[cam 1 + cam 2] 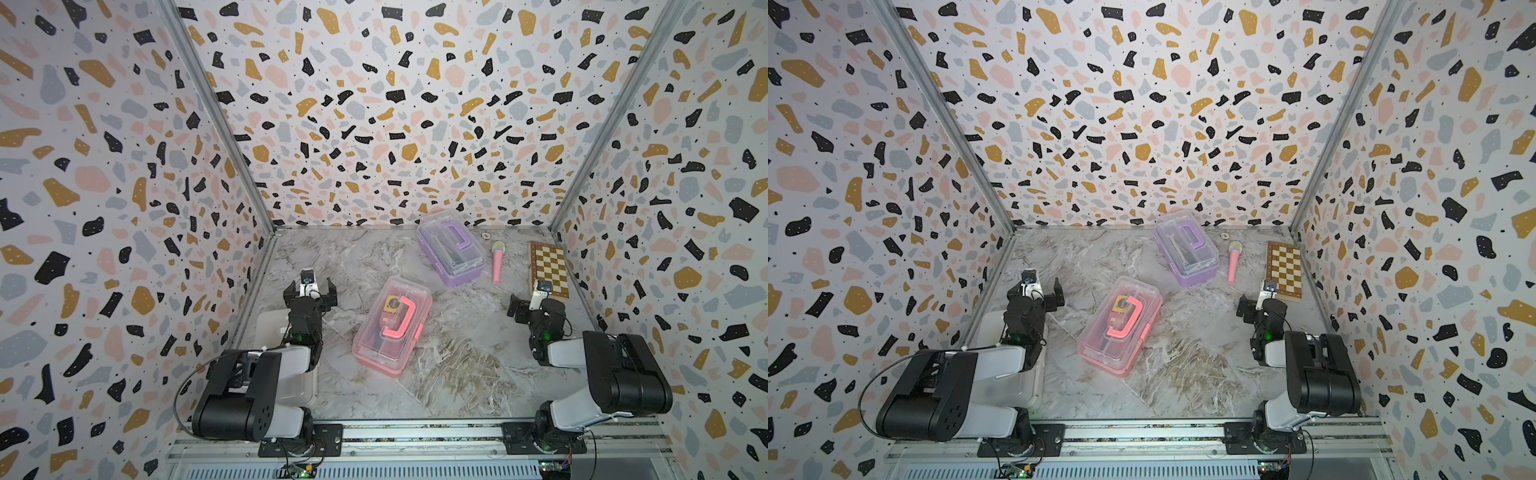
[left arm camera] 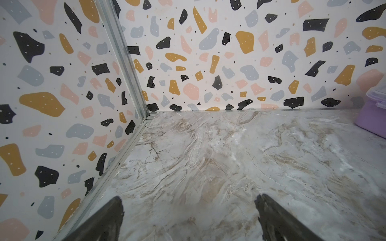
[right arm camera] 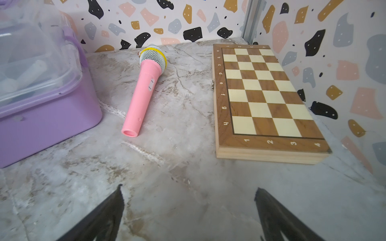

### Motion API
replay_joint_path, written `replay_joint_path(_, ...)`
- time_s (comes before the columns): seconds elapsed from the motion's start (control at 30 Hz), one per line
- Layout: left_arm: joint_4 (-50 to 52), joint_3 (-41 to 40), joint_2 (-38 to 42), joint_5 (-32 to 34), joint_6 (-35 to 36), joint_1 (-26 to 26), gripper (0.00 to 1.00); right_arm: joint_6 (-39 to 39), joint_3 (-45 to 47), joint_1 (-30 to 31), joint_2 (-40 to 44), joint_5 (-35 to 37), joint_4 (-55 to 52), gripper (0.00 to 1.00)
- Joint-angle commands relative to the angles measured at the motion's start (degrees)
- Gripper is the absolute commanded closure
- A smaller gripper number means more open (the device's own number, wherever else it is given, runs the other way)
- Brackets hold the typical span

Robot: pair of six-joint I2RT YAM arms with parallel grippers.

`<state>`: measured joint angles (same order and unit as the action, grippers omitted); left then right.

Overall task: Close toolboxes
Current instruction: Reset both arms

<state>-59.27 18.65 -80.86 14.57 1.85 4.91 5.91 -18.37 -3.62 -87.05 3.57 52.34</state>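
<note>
**Toolboxes point(image 1: 1121, 328) untouched, both arms empty**

You could shove a box instead of shutting it. These look like light plastic, and a push on one corner of a clear lid would likely slide or tip the box on the smooth desk point(image 1: 457, 374). Watch the white toolbox point(image 1: 269, 326) most: it sits under your left arm, mostly hidden, so a careless swing could clip it. The purple toolbox point(image 1: 451, 253) lies at the back, just beside the pink microphone point(image 3: 144, 89), and a sweep by the right arm could knock the microphone toward the chessboard point(image 3: 265, 94). I cannot tell through the clear plastic whether any lid is latched.

Your left fingers point(image 2: 104, 219) stand apart over bare desk, holding nothing. The pink toolbox point(image 1: 390, 328) lies mid-desk, near them on their right, not touching. Your right fingers point(image 3: 104, 217) are likewise apart and empty; the purple toolbox is ahead and off to one side, not between them.
</note>
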Motion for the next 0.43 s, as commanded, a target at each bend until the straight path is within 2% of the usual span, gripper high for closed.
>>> replay_joint_path(0.0,5.6,-2.2,-1.8,-1.0,-1.9,-0.2,0.01,-0.6,-0.3,0.3,0.6,-0.1,0.6,0.00)
replay_joint_path(0.4,6.5,-1.5,-1.8,-1.3,-2.1,-0.2,0.01,-0.7,-0.3,0.4,0.5,0.1,0.9,0.00)
